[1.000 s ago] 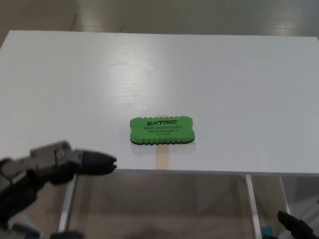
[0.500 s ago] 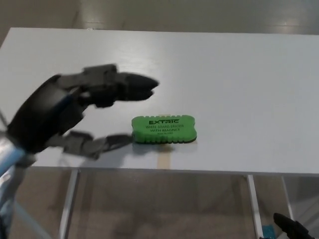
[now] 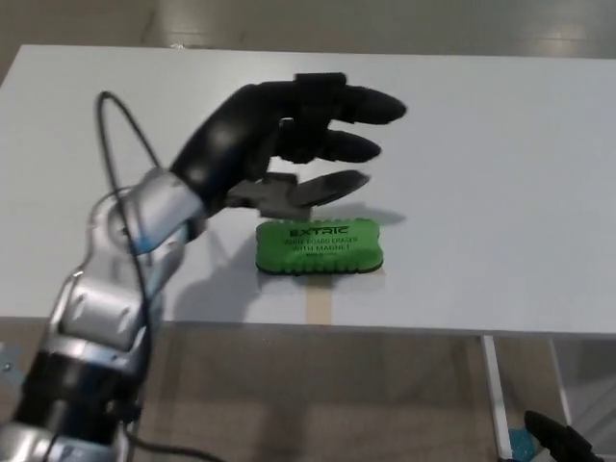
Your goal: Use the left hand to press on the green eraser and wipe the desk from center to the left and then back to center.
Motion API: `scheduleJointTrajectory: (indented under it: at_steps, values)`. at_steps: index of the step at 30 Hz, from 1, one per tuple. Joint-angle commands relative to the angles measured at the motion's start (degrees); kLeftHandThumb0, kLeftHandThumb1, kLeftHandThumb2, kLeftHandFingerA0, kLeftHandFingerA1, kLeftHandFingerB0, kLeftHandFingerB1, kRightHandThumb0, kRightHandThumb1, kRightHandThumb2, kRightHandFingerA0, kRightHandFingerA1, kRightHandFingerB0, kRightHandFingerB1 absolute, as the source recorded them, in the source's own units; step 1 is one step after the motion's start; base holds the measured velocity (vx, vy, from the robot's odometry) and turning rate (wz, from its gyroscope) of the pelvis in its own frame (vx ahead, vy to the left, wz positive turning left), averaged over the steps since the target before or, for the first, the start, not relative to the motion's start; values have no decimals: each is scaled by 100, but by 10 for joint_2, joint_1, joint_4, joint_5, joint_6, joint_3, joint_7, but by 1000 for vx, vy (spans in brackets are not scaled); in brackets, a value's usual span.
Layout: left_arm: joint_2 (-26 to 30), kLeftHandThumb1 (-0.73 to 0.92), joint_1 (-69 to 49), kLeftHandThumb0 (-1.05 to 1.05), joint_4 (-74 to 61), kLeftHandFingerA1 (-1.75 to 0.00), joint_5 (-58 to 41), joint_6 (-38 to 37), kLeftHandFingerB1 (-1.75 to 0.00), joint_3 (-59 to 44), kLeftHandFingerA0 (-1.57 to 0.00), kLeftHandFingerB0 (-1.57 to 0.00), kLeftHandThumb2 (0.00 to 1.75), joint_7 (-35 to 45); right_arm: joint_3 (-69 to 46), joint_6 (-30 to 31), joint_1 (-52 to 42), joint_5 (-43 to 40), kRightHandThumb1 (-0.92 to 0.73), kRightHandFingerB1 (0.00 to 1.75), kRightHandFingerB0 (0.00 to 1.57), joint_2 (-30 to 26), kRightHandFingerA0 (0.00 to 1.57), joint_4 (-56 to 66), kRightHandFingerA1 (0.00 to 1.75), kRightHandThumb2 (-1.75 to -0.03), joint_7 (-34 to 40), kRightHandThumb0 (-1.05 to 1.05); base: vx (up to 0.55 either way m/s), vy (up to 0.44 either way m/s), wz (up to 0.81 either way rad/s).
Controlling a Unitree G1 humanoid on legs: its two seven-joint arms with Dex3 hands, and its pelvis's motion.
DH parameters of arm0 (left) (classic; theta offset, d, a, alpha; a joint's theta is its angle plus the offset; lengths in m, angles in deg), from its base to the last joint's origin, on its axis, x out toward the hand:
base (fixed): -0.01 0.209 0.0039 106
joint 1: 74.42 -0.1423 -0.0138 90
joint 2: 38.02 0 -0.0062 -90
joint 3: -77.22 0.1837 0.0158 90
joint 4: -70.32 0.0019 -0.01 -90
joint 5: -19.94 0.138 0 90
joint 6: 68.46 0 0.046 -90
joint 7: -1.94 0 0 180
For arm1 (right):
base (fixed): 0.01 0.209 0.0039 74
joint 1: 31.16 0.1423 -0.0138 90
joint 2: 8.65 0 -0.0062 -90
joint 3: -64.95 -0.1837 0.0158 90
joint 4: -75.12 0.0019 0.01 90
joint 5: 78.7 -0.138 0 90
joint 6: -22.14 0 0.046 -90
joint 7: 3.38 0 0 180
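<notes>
Just below the fingers of your left hand (image 3: 289, 144) lies the green eraser (image 3: 320, 247). It sits flat on the white desk (image 3: 500, 173), close to the near edge. A small tan strip (image 3: 320, 305) on the desk peeks out from under it.

Your left hand hangs above the eraser and a bit behind it. Its two thick fingers (image 3: 371, 108) and thumb are spread apart and point to the right. It holds nothing. It looks like it is not touching the eraser yet, because you can see a shadow on the desk between them.

So you are at the first step, getting the hand onto the eraser. No wiping has started, I think. Next you need to bring the hand down and a little toward you, so it lands flat on the green top. Press on the middle, so the eraser does not tip. Then push it to the left.

The eraser's long side runs left to right, along your hand's way. The black words on top read the right way up from your side.

Your right hand (image 3: 563, 441) only shows as a dark tip, far off low on the right. You cannot tell if it is open or closed.
</notes>
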Motion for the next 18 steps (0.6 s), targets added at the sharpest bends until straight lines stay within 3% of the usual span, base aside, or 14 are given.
scheduleJointTrajectory:
  at_steps: [1,3,4,5,6,7,8,9,10,12,14,18]
  values:
    - [-32,76,37,-19,72,-47,51,0,-40,7,-84,-67,63,-52,-6,-16,-6,0,-68,39,37,5,53,-1,48,-60,2,-19,0,0,0]
    - [-48,79,53,-15,107,-49,60,-6,-42,10,-90,-73,64,-65,-7,-15,-7,0,-69,39,37,6,54,2,49,-60,0,-19,0,0,0]
    - [-60,81,66,-13,133,-51,67,-8,-47,15,-97,-87,65,-73,-9,-14,-7,-1,-69,39,37,8,54,5,50,-60,2,-19,0,0,0]
    - [-63,81,69,-13,141,-51,70,-9,-47,16,-97,-87,65,-75,-10,-13,-7,-1,-69,39,37,8,54,6,50,-60,3,-19,0,0,0]
    - [-69,82,76,-13,158,-56,75,-11,-60,17,-101,-99,67,-80,-11,-11,-5,-1,-69,39,37,9,54,6,49,-60,3,-20,0,0,0]
    - [-74,82,83,-13,173,-56,80,-12,-60,18,-101,-99,67,-86,-12,-8,-4,-1,-69,39,37,9,54,5,49,-60,2,-20,0,0,0]
    - [-79,82,86,-11,184,-68,87,-9,-99,20,-101,-93,68,-97,-12,-7,-4,-1,-70,39,37,10,53,5,49,-60,1,-20,0,0,0]
    - [-85,82,90,-11,196,-68,96,-8,-99,22,-101,-93,68,-110,-13,-7,-5,-1,-70,39,37,10,53,6,49,-60,0,-20,0,0,0]
    - [-88,80,92,-9,203,-79,102,-8,-114,23,-100,-87,72,-120,-13,-8,-6,-1,-70,39,38,11,52,6,48,-60,-1,-20,0,0,0]
    - [-92,80,94,-9,212,-79,108,-9,-114,23,-100,-87,72,-129,-14,-8,-6,0,-70,39,38,11,52,5,48,-60,-1,-20,0,0,0]
    - [-101,73,98,-7,244,-117,118,-19,-121,21,-90,-82,85,-157,-12,-13,-9,2,-71,40,38,11,51,4,47,-61,-3,-23,0,0,0]
    - [-107,72,106,-6,289,-127,122,-42,-122,14,-85,-81,89,-171,-9,-14,-12,7,-71,40,38,10,50,6,46,-61,-2,-25,0,0,0]
